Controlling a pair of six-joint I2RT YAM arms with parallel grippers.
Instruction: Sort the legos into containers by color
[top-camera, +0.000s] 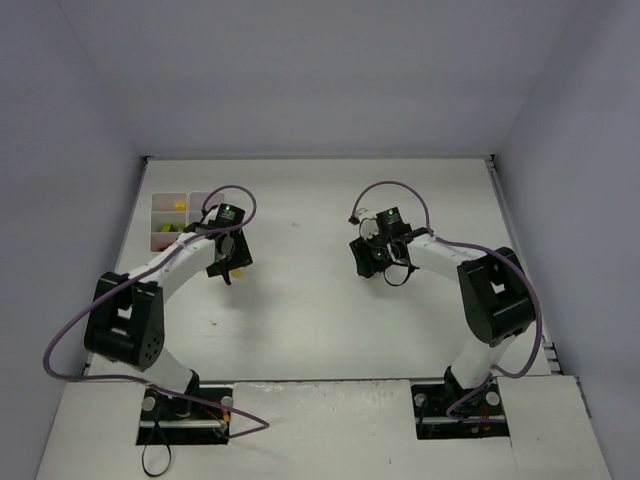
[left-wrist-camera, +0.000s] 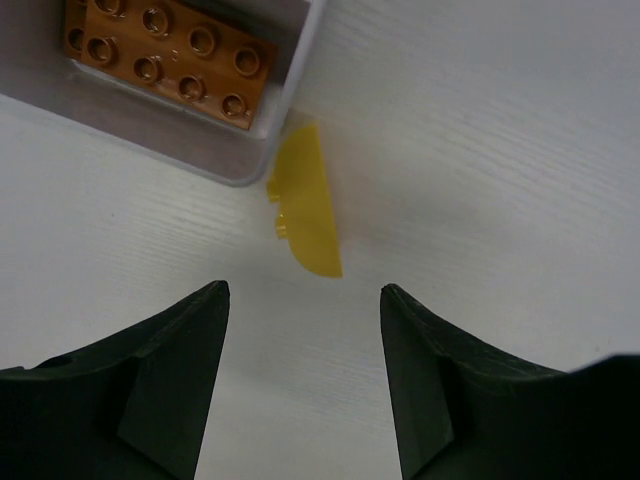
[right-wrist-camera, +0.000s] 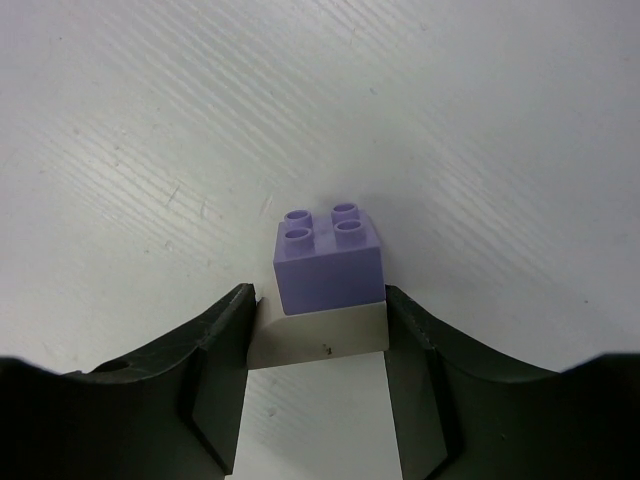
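My left gripper (left-wrist-camera: 305, 292) is open and empty, low over the table near the white tray (left-wrist-camera: 296, 88). A yellow lego (left-wrist-camera: 308, 215) lies on the table just ahead of its fingertips, touching the tray's corner. A brown-orange lego (left-wrist-camera: 165, 52) lies inside that corner compartment. My right gripper (right-wrist-camera: 318, 294) is shut on the white base piece (right-wrist-camera: 320, 338) that carries a pale lilac lego (right-wrist-camera: 328, 265) on top. In the top view the left gripper (top-camera: 231, 262) is beside the tray (top-camera: 163, 199) and the right gripper (top-camera: 384, 266) is at mid-table.
The tray sits at the far left by the side wall; yellow (top-camera: 180, 205) and green (top-camera: 170, 228) bricks show in its compartments. Walls close the table on three sides. Purple cables loop over both arms.
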